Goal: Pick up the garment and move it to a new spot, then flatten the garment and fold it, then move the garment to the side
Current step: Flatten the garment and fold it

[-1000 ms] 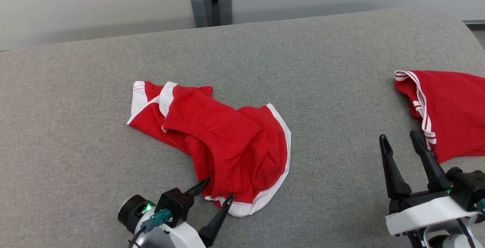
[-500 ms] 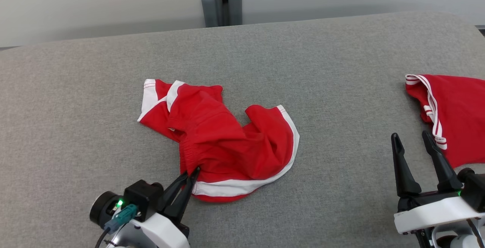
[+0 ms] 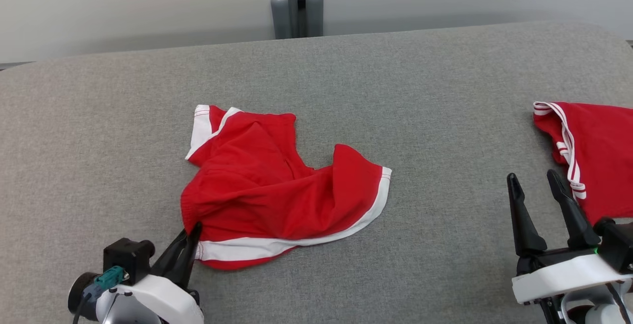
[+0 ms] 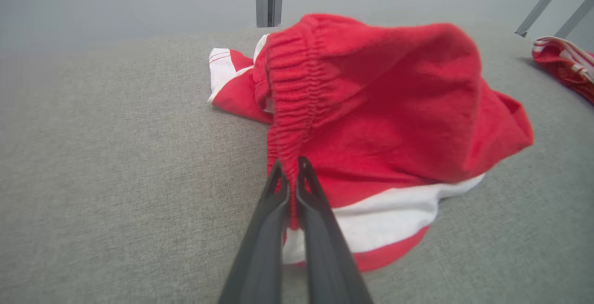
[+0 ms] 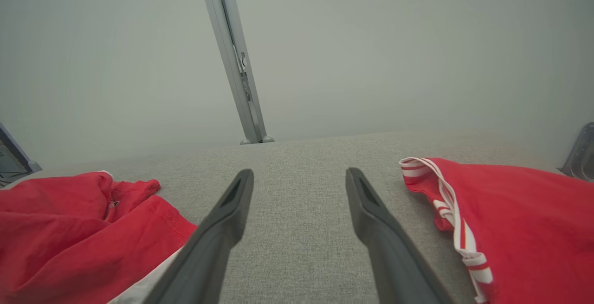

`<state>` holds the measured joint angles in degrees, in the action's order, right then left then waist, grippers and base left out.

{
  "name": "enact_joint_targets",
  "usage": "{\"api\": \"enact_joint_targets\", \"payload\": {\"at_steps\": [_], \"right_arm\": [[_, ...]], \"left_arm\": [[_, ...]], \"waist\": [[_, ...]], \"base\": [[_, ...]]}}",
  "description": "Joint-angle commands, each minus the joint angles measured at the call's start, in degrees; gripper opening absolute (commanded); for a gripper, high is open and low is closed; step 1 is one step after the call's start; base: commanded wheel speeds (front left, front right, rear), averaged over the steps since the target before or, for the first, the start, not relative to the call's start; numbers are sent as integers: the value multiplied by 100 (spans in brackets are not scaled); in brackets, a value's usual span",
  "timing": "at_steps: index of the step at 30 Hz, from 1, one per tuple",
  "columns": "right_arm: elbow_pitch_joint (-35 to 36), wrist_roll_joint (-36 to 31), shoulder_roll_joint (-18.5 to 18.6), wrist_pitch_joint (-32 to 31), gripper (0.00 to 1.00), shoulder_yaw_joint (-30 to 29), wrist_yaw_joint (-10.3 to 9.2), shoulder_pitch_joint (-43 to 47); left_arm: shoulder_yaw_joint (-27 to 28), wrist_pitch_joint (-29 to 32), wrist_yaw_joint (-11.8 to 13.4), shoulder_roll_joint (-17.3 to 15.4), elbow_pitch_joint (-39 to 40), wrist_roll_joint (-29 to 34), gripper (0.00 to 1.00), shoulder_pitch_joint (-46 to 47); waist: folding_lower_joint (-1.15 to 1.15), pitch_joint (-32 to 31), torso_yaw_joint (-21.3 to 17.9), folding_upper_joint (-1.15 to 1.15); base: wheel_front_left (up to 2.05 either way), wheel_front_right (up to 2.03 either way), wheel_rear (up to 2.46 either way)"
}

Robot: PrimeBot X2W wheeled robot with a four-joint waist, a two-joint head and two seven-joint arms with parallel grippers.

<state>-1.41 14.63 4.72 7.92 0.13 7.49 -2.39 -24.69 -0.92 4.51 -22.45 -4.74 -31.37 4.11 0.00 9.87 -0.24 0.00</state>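
**Left tool clamped on waistband; right tool wide and unloaded**

The left tool (image 4: 288,167) is closed tight on the gathered elastic waistband of the crumpled red cotton shorts with white hem trim (image 3: 282,190), with the cloth pinched between both dark fingers at the garment's near-left corner. The shorts lie left of centre on the grey fabric-covered desk (image 3: 420,91). One white-banded hem runs along their near edge from the tool toward the right. A second white-trimmed leg opening points to the far left.

Open grey surface extends to the left of the shorts, behind them to the desk's far edge, and in a broad strip on their right. The right tool (image 3: 532,178) stands at the near right, well apart from the shorts, fingers spread wide and gripping nothing. Just beside its outer finger lies a second red garment with white-striped edging (image 3: 603,151), cut off by the head view's right border. A grey metal post (image 3: 296,2) stands behind the far edge.
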Motion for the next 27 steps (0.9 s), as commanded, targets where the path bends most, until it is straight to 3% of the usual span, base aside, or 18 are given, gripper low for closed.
{"api": "enact_joint_targets", "payload": {"at_steps": [1,10,22,27], "right_arm": [[-45,57,26,29,100,-27,1,-23],[4,30,1,85,100,-133,1,-4],[100,-28,-13,108,100,-177,1,-92],[184,-67,-22,166,100,-236,1,-144]], "left_arm": [[75,-119,-36,44,-169,-67,100,118],[563,-1038,294,174,-342,-69,100,128],[640,-1044,672,73,478,159,100,64],[782,-1252,949,47,991,487,100,162]], "waist": [[0,-10,-62,0],[0,-21,-107,0],[0,-124,-43,0],[0,-144,-53,0]], "base": [[0,0,0],[0,0,0],[0,0,0],[0,0,0]]}}
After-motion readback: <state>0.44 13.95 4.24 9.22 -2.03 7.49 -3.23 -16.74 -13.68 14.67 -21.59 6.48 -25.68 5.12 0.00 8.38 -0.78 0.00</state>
